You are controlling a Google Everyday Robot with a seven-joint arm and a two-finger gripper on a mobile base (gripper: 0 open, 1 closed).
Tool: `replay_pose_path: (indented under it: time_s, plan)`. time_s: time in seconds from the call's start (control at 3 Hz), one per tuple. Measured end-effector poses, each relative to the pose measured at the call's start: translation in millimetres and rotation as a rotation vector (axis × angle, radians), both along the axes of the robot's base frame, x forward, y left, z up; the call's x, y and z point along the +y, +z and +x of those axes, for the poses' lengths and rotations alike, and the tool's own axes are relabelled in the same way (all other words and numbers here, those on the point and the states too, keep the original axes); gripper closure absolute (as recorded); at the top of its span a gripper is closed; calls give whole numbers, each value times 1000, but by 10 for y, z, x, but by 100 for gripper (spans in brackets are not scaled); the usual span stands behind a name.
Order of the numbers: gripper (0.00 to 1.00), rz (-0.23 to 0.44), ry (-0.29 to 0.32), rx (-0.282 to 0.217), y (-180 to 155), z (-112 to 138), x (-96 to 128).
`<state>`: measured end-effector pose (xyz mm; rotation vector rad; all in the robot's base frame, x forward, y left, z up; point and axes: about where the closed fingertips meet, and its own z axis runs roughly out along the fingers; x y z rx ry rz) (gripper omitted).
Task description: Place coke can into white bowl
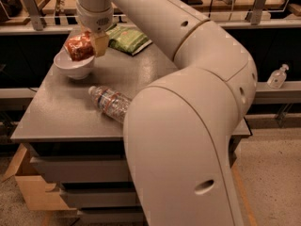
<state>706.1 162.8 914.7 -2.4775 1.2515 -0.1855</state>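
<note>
Coke can [77, 48] sits directly over the white bowl [74, 71], lying tilted; you cannot tell whether it touches the rim. Your gripper [88, 45] is right above the bowl, jaws clamped on the can. The bowl rests on the grey table [56, 112]. A water bottle [110, 103] lies in front of the bowl, and a green packet [127, 37] lies behind it.

Gripper [88, 46] over the small round white bowl [75, 70], which is glossy, probably ceramic. Gripper fingers [99, 44] matt tan, clamped on the dented red coke can [77, 49]: thin metal, dull sheen. Clear plastic water bottle [111, 103], crinkly. Grey table [56, 117] matt, faintly grained. Cream robot arm [197, 74] smooth, satin plastic.
</note>
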Motion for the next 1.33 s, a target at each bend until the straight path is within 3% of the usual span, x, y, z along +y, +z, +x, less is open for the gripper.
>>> replay_pose_path:
  time_s: [0.67, 1.33]
  plan:
    - [100, -41, 32, 11, -112, 32, 209]
    - [100, -77, 37, -19, -68, 108, 304]
